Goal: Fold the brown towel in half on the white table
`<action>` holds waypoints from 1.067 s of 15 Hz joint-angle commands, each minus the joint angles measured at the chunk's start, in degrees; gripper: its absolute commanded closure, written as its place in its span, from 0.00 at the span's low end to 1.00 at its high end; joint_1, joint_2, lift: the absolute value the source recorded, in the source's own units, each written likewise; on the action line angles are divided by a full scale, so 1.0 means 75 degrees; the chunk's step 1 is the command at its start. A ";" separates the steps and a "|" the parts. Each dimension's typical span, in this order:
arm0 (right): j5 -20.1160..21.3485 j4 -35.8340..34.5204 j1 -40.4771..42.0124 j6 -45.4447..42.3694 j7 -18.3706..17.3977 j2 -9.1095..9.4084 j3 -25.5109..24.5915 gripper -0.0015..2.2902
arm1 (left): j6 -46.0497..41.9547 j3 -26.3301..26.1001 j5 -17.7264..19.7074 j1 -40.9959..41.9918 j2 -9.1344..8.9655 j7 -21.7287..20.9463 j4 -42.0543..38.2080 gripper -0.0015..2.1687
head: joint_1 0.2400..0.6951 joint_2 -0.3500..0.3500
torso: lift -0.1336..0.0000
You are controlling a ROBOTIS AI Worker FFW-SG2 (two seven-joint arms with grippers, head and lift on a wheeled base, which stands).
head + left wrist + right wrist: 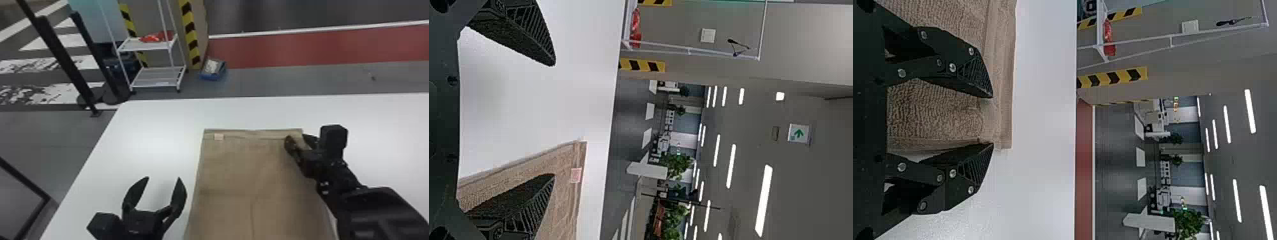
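The brown towel [242, 178] lies flat on the white table [153, 127], a small pale tag near its far left corner. My left gripper [164, 178] stands open over the table, left of the towel. In the left wrist view my left gripper [554, 120] has one finger over the towel [566, 200]. My right gripper [297, 138] is at the towel's far right corner. The right wrist view has my right gripper [993, 120] open, one finger over the towel [943, 110], the other at its side edge, with cloth between them.
Beyond the table's far edge stand a white wire rack [146, 46] with a red item on it and a blue bin [214, 71] on the floor. Black posts [67, 60] rise at the far left. Table surface extends on both sides of the towel.
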 commanded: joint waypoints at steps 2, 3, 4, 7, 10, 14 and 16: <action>-0.0013 -0.0062 0.0058 0.0001 -0.0012 0.0007 0.0000 0.28 | 0.0000 -0.0035 0.0000 0.0010 0.0032 0.0004 -0.0024 0.04 | 1.00 0.78 | 0.06; -0.0013 -0.0073 0.0058 0.0001 -0.0012 0.0007 0.0000 0.28 | 0.0000 -0.0047 0.0000 0.0010 0.0043 0.0004 -0.0036 0.04 | 1.00 0.78 | 0.06; -0.0001 -0.0073 0.0046 0.0024 -0.0012 0.0007 0.0000 0.29 | 0.0000 -0.0047 0.0000 0.0033 0.0055 0.0004 -0.0047 0.04 | 1.00 0.78 | 0.06; 0.0011 -0.0097 0.0046 0.0001 -0.0047 0.0007 0.0047 0.41 | -0.0024 -0.0047 0.0000 0.0057 0.0079 0.0004 -0.0071 0.04 | 1.00 0.78 | 0.06; -0.0001 -0.0237 0.0093 -0.0023 -0.0094 0.0007 0.0082 0.41 | -0.0024 -0.0047 0.0012 0.0069 0.0102 0.0004 -0.0082 0.04 | 1.00 0.78 | 0.06; 0.0069 -0.0542 0.0234 0.0024 -0.0129 0.0007 0.0094 0.28 | -0.0024 -0.0059 0.0024 0.0080 0.0137 0.0004 -0.0106 0.04 | 1.00 0.79 | 0.06; 0.0128 -0.0542 0.0210 0.0071 -0.0129 0.0007 0.0094 0.28 | -0.0024 -0.0070 0.0024 0.0080 0.0149 0.0004 -0.0118 0.04 | 1.00 0.79 | 0.06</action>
